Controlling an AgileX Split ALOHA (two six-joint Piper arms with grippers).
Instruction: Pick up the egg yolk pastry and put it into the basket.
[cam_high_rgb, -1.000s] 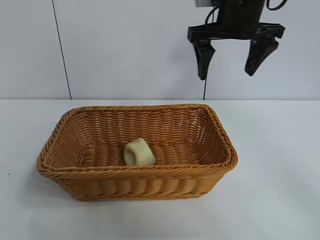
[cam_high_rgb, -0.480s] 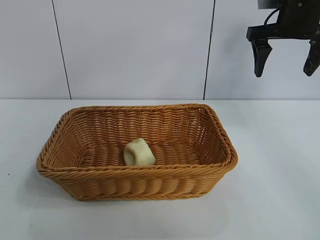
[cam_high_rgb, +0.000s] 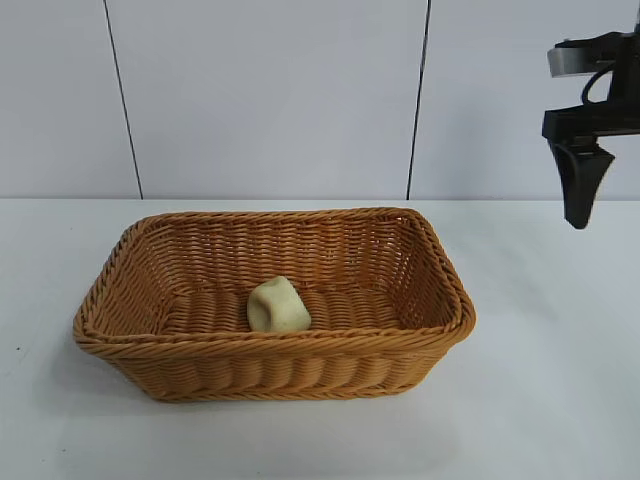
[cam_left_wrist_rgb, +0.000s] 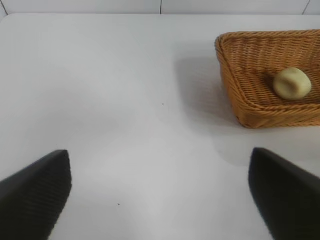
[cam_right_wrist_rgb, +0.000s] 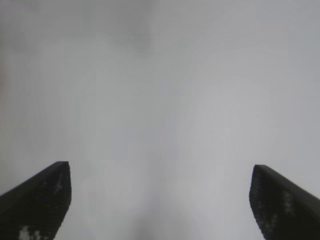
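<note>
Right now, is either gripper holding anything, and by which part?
Nothing is held. The right gripper and the left gripper are both open and empty. The egg yolk pastry lies loose inside the basket.

White table (cam_high_rgb: 560, 400) seen across the lower frame; pale panelled wall (cam_high_rgb: 270, 100) behind at 12 o'clock, split by two dark vertical seams (cam_high_rgb: 122, 100)

Exterior camera faces basket (cam_high_rgb: 270, 300) level; left wrist shares it.
</note>
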